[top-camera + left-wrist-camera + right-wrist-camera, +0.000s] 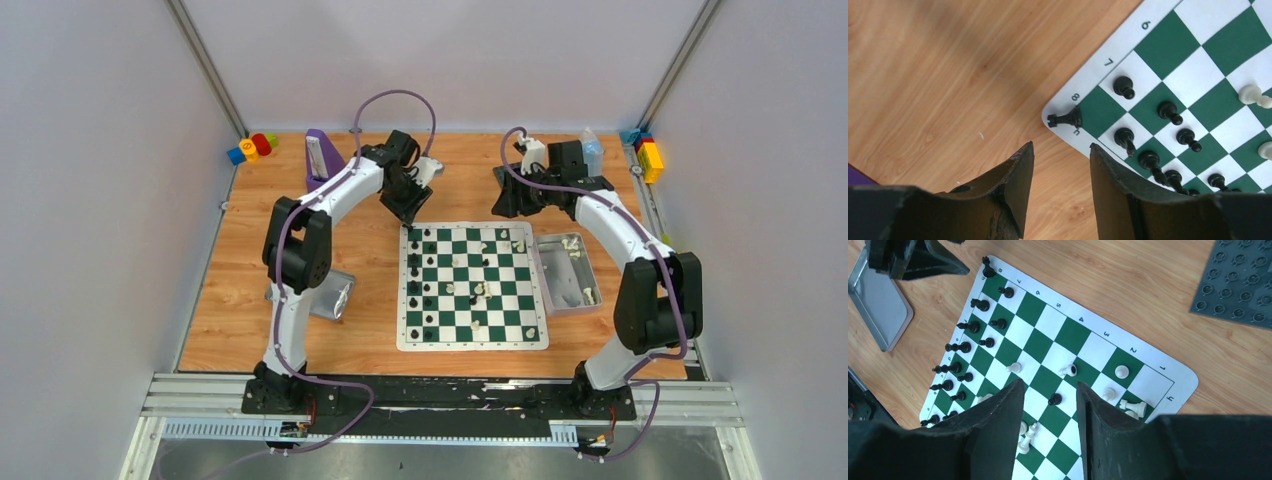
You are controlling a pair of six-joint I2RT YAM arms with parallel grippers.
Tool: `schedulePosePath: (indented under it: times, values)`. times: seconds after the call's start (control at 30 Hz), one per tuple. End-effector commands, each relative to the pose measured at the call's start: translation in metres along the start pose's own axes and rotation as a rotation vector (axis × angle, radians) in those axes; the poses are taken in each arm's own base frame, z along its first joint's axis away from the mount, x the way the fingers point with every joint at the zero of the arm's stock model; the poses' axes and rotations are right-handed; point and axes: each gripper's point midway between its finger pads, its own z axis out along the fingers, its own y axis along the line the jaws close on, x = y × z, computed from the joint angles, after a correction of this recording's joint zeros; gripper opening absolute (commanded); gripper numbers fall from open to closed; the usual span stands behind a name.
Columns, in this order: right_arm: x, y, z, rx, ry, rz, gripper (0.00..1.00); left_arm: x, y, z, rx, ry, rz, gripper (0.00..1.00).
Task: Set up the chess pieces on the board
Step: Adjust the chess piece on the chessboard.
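Where overhead blurs, left wrist shows rook (1064,120) seemingly straddling board's (1168,42) border

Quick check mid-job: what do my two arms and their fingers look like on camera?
The left arm and right arm have white curved links with black joints. A purple cable loops along each. The fingers are black and wedge-shaped, with chipped, worn edges.

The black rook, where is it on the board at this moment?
In the left wrist view, the black rook sits at the board's corner square beside the printed 8, overlapping the white border, just ahead of the open left hand.
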Motion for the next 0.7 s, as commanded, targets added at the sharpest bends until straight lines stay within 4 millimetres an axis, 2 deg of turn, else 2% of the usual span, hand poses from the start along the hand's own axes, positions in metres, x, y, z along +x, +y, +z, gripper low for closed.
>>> schedulePosePath:
  times: [0.0, 0.23, 0.33, 0.5, 0.53, 0.57, 0.6, 0.63, 0.67]
  values:
    - [-0.007, 0.006, 0.003, -0.041, -0.013, -0.037, 0.43, -0.028, 0.021, -0.024, 0.000, -0.166, 0.015, 0.53]
    - [-0.003, 0.006, 0.008, -0.055, 0.007, -0.033, 0.43, -0.028, 0.022, -0.023, 0.031, -0.227, 0.226, 0.54]
    - [-0.008, 0.015, 0.010, -0.086, 0.009, -0.067, 0.43, -0.027, 0.025, -0.025, 0.032, -0.231, 0.251, 0.54]
    - [-0.020, 0.038, 0.026, -0.150, 0.006, -0.216, 0.44, -0.017, 0.032, -0.041, 0.088, -0.264, 0.106, 0.54]
    - [-0.023, 0.043, 0.032, -0.163, 0.007, -0.248, 0.44, -0.015, 0.037, -0.052, 0.092, -0.286, 0.053, 0.54]
    - [-0.026, 0.050, 0.038, -0.174, 0.008, -0.277, 0.45, -0.009, 0.036, -0.053, 0.114, -0.291, 0.024, 0.54]
    - [-0.028, 0.056, 0.046, -0.187, 0.010, -0.308, 0.46, -0.006, 0.044, -0.065, 0.106, -0.313, -0.027, 0.54]
    - [-0.030, 0.062, 0.053, -0.199, 0.013, -0.336, 0.47, 0.002, 0.042, -0.065, 0.128, -0.314, -0.056, 0.55]
    - [-0.033, 0.068, 0.061, -0.211, 0.013, -0.361, 0.47, 0.006, 0.049, -0.077, 0.121, -0.336, -0.101, 0.55]
